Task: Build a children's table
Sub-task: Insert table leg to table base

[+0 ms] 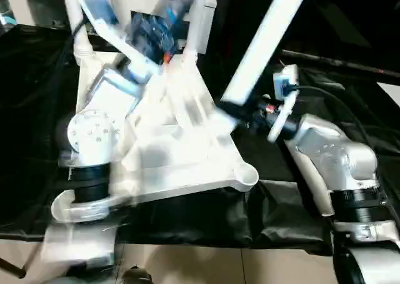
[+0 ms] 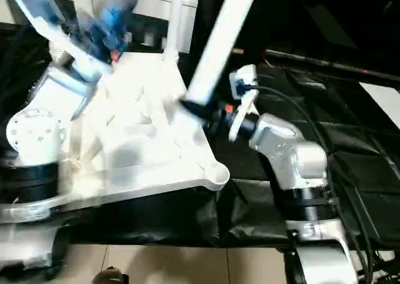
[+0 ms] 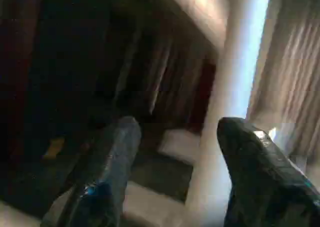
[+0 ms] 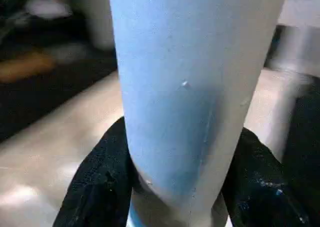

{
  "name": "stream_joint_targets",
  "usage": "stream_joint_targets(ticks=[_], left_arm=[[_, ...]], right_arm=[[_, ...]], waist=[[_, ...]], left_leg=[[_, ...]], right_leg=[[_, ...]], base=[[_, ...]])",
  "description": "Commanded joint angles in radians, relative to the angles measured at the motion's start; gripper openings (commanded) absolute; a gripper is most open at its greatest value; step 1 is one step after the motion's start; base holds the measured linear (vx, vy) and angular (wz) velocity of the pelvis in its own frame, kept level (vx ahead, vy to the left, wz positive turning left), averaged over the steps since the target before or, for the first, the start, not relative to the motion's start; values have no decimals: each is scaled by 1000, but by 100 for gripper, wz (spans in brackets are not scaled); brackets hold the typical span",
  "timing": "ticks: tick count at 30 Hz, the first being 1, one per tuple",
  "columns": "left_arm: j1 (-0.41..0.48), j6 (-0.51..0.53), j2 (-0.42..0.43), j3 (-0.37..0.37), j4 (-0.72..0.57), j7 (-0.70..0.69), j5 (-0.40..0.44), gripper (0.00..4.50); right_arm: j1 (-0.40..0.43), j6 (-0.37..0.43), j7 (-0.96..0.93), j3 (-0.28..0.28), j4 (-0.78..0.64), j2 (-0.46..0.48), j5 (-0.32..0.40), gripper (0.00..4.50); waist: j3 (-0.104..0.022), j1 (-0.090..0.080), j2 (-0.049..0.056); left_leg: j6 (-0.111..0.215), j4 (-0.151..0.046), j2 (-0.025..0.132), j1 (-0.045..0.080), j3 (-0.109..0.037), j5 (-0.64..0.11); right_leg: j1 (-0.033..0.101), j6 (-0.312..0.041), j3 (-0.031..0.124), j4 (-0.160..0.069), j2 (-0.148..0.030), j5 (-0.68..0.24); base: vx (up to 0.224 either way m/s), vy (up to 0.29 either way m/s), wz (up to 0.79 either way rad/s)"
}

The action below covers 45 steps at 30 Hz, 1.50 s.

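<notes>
Black cloth drapes the work table [image 1: 187, 221], where the white tabletop [image 1: 187, 159] lies ribbed side up. Right gripper [image 4: 175, 187] pinches a loose leg [image 1: 265, 40] slanting upward; beyond, left gripper [image 3: 175, 152] hangs spread beside an upright leg [image 3: 235, 87]

I see the black-draped work table [image 1: 187, 224] carrying the white tabletop [image 1: 187, 152], ribbed underside up, one round corner socket [image 1: 247, 174] near its front edge.

right pincer [image 4: 175, 187] | clamped on white leg [image 4: 190, 77]
</notes>
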Motion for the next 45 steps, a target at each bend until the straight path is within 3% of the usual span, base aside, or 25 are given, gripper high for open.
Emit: stream_joint_targets(ticks=[1, 4, 6, 7, 9, 11, 13, 15, 20, 28, 35, 39, 45], left_arm=[[21, -43, 19, -125, 11, -71, 83, 301], [64, -92, 77, -227, 4, -142, 150, 301], [90, -118, 104, -280, 3, -184, 185, 301], [123, -136, 131, -339, 0, -243, 218, 301], [137, -138, 138, -364, 7, -275, 234, 301], [143, -140, 142, -378, 16, -286, 246, 271], [146, -139, 150, -406, 40, -278, 282, 261], [145, -115, 153, -415, 43, -261, 293, 238], [153, -45, 155, -430, 11, -263, 294, 205], [144, 54, 160, -451, 8, -209, 366, 141], [144, 59, 159, -470, 13, -183, 426, 90], [148, 88, 149, -452, -10, -203, 392, 63], [153, 136, 155, -445, -55, -234, 363, 18]], right_arm=[[32, -53, -60, -32, 5, -11, -54, 193], [72, -65, -104, -31, -4, -15, -82, 193], [95, -57, -118, -28, -14, -19, -88, 193], [126, -56, -130, -22, -29, -24, -98, 193], [140, -62, -133, -18, -41, -22, -102, 193], [149, -59, -136, -17, -52, -20, -102, 193], [171, -42, -132, -8, -94, -20, -100, 193], [187, -29, -129, 0, -120, -25, -100, 193], [214, -3, -134, 5, -158, -28, -91, 193], [227, 16, -144, 18, -181, -21, -102, 193], [226, 15, -145, 31, -183, -16, -108, 193], [225, 21, -144, 34, -183, -18, -105, 193], [224, 23, -143, 34, -179, -23, -103, 193]], waist=[[-77, -11, 40], [-78, -15, 33], [-75, -18, 32], [-74, -16, 37], [-75, -23, 37], [-75, -31, 37], [-72, -37, 51], [-71, -41, 45], [-69, -47, 51], [-71, -52, 53], [-69, -53, 55], [-67, -53, 54], [-68, -54, 56]], left_leg=[[-124, -75, 28, 37, -16, -161], [-119, -75, 27, 31, -15, -162], [-108, -75, 26, 31, -12, -175], [-102, -76, 26, 31, -13, -175], [-97, -76, 27, 30, -12, -172], [-92, -75, 27, 29, -12, -180], [-91, -77, 28, 30, -14, -208], [-86, -77, 28, 29, -14, -228], [-83, -78, 30, 33, -15, -252], [-75, -77, 29, 30, -15, -222], [-72, -78, 29, 31, -15, -237], [-78, -79, 30, 33, -17, -272], [-77, -79, 29, 30, -17, -258]], right_leg=[[29, -83, 45, -71, -60, -111], [36, -119, 43, -66, -59, -56], [35, -122, 46, -69, -60, -70], [36, -121, 47, -72, -62, -80], [36, -127, 48, -69, -61, -75], [36, -138, 48, -70, -61, -87], [34, -145, 49, -73, -60, -111], [34, -141, 49, -77, -62, -149], [28, -149, 49, -82, -62, -201], [31, -160, 49, -78, -60, -145], [29, -161, 49, -83, -61, -165], [26, -150, 49, -87, -63, -224], [27, -155, 49, -85, -62, -199]], base=[[0, 0, 0], [0, 0, 0], [0, 0, 0], [0, 0, 0], [0, 0, 0], [0, 0, 0], [0, 0, 0], [0, 0, 0], [0, 0, 0], [0, 0, 0], [0, 0, 0], [0, 0, 0], [0, 0, 0]])
